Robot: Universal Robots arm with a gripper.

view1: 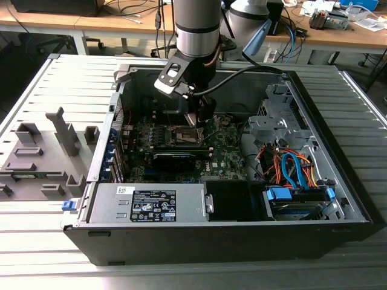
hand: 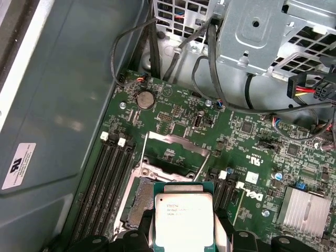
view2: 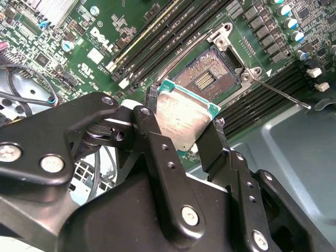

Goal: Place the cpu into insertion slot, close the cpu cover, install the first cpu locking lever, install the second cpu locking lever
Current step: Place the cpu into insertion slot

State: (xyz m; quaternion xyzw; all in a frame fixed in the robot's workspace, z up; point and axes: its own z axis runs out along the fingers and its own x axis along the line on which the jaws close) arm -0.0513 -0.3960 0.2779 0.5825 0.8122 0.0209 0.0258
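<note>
My gripper is shut on the cpu, a flat square chip with a silvery top and a green edge, gripped by two opposite sides between black fingers. The cpu hangs just above and slightly off the insertion slot, a dark square socket with gold contacts that lies uncovered. In the first wrist view the cpu hides most of the insertion slot, and the cpu cover stands swung open beyond it. A thin locking lever sticks out beside the socket. In the exterior view the gripper hovers over the motherboard.
Black memory slots flank the socket on both sides. A finned heatsink, loose black cables and a metal drive cage lie nearby. The grey case wall runs close along one side. A power supply fills the case's near side.
</note>
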